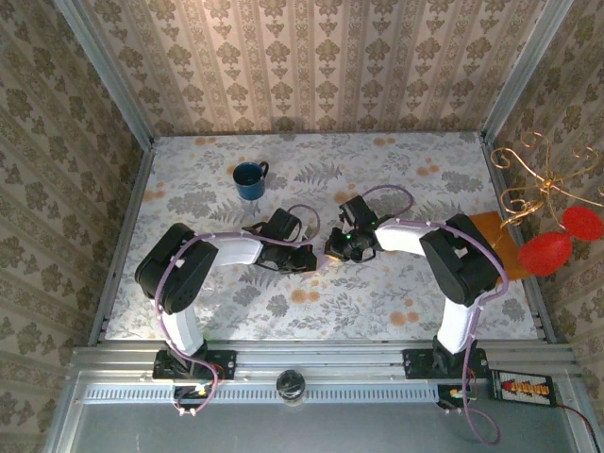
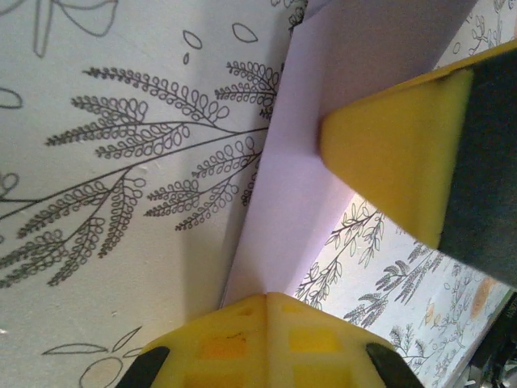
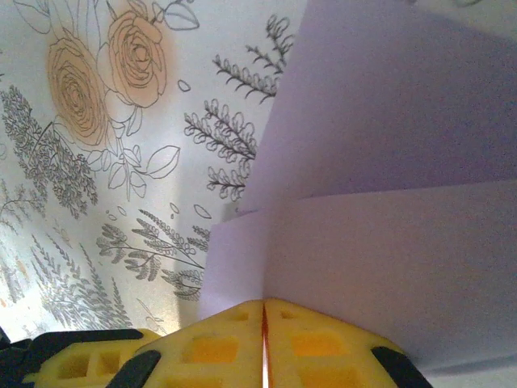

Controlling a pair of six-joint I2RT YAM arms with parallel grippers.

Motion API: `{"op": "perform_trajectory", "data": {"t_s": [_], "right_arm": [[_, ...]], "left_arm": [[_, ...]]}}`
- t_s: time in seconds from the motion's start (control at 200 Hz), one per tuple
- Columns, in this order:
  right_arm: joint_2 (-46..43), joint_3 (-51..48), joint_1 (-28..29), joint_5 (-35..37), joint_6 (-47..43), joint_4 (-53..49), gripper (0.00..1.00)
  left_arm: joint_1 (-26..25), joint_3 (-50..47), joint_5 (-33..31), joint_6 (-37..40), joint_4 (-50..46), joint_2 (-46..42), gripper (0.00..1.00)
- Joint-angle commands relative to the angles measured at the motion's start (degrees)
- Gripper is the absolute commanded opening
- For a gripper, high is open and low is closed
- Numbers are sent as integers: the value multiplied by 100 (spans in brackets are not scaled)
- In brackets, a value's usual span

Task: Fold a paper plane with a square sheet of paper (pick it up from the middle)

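While the arms meet mid-frame in the top view, left end effector (image 2: 266,301) and right end effector (image 3: 264,307) are each clamped on the square sheet of paper (image 3: 380,242) (creased, over the counter (image 2: 121,162)), apparently to steady a fold.

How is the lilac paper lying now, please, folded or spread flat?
Folded: in the right wrist view, the lilac paper shows overlapping layers meeting along a crease.
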Motion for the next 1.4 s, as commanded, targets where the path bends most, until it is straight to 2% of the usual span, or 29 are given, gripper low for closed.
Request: {"op": "perform_trajectory", "data": {"t_s": [0.0,0.535,0.66,0.745,0.845,0.925,1.01,1.175,1.395], "right_arm": [[-205,138,-173,219,-326,-460,9],[-299,317,-408,632,-753,-862,10],[-582,353,-408,697,-835,-955,14],[-950,317,-398,917,-917,-1090,20],[-1278,221,-387,1443,-1019,-1355,34],[-1320,147,-390,1856,-1045,-1562,48],[-1250,132,-390,2004,-990,-1678,56],[-989,183,-331,1831,-853,-1572,67],[-468,543,-27,1883,-1004,-1575,74]], "left_arm": [[-40,55,-229,145,-475,86,4],[-57,144,-207,273,-642,132,4],[-75,158,-205,271,-660,172,4],[-86,190,-204,277,-681,192,4],[-93,223,-197,290,-695,199,4],[-97,241,-204,294,-700,206,4],[-106,258,-209,307,-713,212,4],[-106,258,-212,312,-717,214,4],[-106,251,-214,313,-717,195,4]]}}
